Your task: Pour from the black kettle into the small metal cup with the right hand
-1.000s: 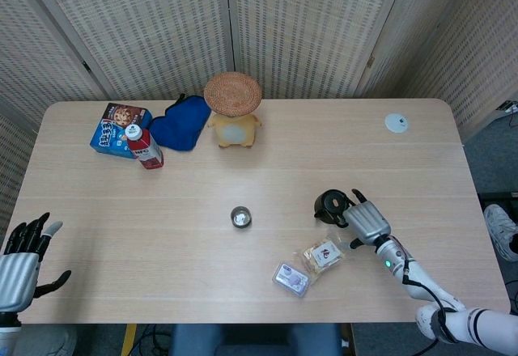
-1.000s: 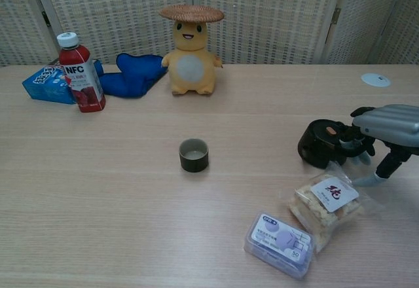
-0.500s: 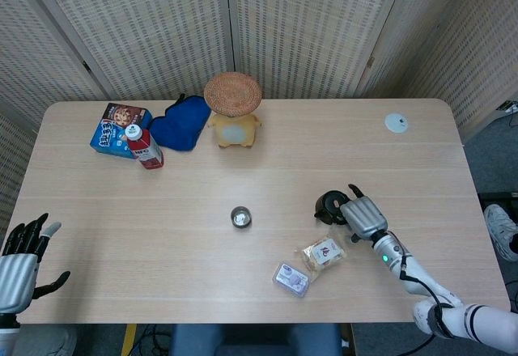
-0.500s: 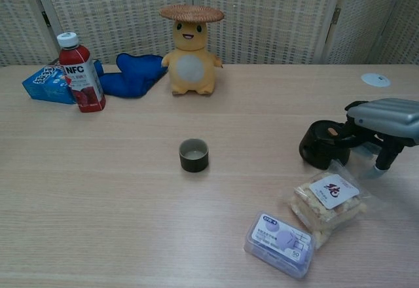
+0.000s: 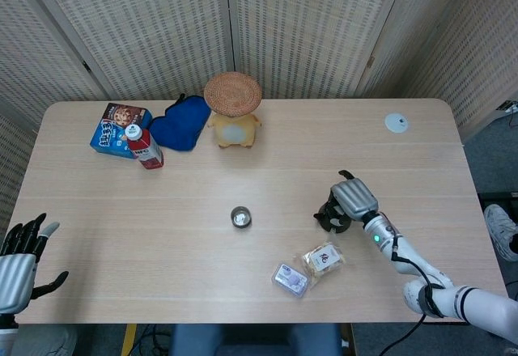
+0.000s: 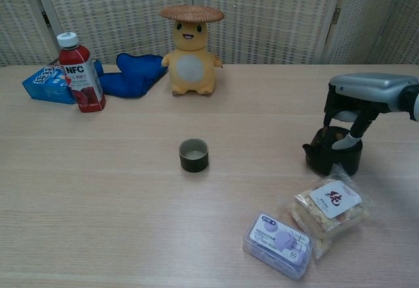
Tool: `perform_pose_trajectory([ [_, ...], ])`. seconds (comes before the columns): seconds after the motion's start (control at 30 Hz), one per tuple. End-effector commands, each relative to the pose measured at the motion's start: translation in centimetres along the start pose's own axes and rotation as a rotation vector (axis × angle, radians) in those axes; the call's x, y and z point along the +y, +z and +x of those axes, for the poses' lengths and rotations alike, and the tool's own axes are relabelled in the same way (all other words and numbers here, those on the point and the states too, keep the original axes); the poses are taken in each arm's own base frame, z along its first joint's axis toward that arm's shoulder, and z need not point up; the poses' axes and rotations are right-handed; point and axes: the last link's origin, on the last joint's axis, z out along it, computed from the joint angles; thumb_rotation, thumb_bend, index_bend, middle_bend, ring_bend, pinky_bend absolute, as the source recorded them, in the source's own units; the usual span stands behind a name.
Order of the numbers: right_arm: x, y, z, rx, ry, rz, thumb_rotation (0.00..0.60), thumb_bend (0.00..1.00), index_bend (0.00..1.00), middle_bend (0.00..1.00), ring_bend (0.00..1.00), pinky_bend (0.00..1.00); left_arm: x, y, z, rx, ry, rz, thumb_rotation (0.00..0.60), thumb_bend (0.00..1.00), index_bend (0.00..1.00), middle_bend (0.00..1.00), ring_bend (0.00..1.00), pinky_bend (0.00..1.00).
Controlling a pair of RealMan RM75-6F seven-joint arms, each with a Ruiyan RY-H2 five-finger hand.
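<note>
The black kettle (image 5: 331, 217) (image 6: 332, 158) stands on the table (image 5: 162, 235) at the right, its spout turned toward the left. My right hand (image 5: 353, 197) (image 6: 359, 98) is right above it, and its fingers (image 6: 345, 141) reach down around the kettle's top handle and hold it. The small metal cup (image 5: 240, 217) (image 6: 194, 155) stands upright near the table's middle, well to the left of the kettle. At the table's near left corner, in the head view only, my left hand (image 5: 20, 252) hovers above the table with fingers spread and holds nothing.
A snack bag (image 5: 322, 257) (image 6: 330, 204) and a clear plastic box (image 5: 290, 278) (image 6: 278, 243) lie just in front of the kettle. At the back stand a yellow plush with a straw hat (image 6: 190, 52), a red bottle (image 6: 80, 72), a blue cloth (image 6: 134, 75) and a blue box (image 6: 44, 84).
My right hand has moved from beside the kettle to above it, and its fingers have come down on the handle. The kettle has shifted slightly toward me and turned.
</note>
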Motion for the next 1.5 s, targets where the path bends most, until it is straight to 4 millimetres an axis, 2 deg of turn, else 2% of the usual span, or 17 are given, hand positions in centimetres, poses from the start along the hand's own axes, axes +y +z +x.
perform_pose_trajectory([
  [0.03, 0.0, 0.3, 0.5, 0.006, 0.007, 0.006, 0.511, 0.00, 1.00, 1.00, 0.92, 0.13, 0.0, 0.0, 0.0, -0.001, 0.000, 0.002, 0.600, 0.20, 0.13, 0.00, 0.06, 0.00],
  [0.27, 0.1, 0.1, 1.7, 0.023, 0.015, -0.001, 0.373, 0.00, 1.00, 1.00, 0.94, 0.16, 0.0, 0.0, 0.1, 0.001, 0.001, 0.004, 0.600, 0.19, 0.13, 0.00, 0.06, 0.00],
  [0.33, 0.0, 0.0, 2.0, 0.030, 0.019, -0.010, 0.354, 0.00, 1.00, 1.00, 0.95, 0.16, 0.0, 0.0, 0.1, 0.001, 0.000, 0.004, 0.600, 0.19, 0.13, 0.00, 0.06, 0.00],
  [0.57, -0.4, -0.7, 2.3, 0.036, 0.019, -0.012, 0.355, 0.01, 1.00, 1.00, 0.99, 0.22, 0.2, 0.0, 0.2, 0.006, -0.001, -0.002, 0.600, 0.18, 0.13, 0.00, 0.06, 0.00],
  [0.83, -1.2, -1.2, 2.7, 0.068, -0.005, 0.017, 0.355, 0.30, 1.00, 1.00, 0.99, 0.25, 0.2, -0.1, 0.2, 0.013, -0.005, -0.004, 0.600, 0.18, 0.13, 0.00, 0.06, 0.00],
  [0.9, -1.5, -1.2, 2.8, 0.077, -0.010, 0.025, 0.355, 0.33, 1.00, 1.00, 0.99, 0.26, 0.1, -0.1, 0.3, 0.015, -0.006, -0.002, 0.600, 0.18, 0.13, 0.00, 0.06, 0.00],
  [1.2, -2.9, -0.8, 3.2, 0.095, -0.034, 0.063, 0.355, 0.36, 1.00, 1.00, 0.99, 0.33, -0.3, -0.4, 0.3, 0.020, -0.009, 0.008, 0.600, 0.18, 0.13, 0.00, 0.06, 0.00],
  [1.5, -5.5, 1.6, 4.4, 0.097, -0.078, 0.118, 0.354, 0.41, 1.00, 1.00, 0.99, 0.43, -0.7, -0.6, 0.3, 0.027, -0.013, 0.016, 0.600, 0.18, 0.13, 0.00, 0.06, 0.00],
])
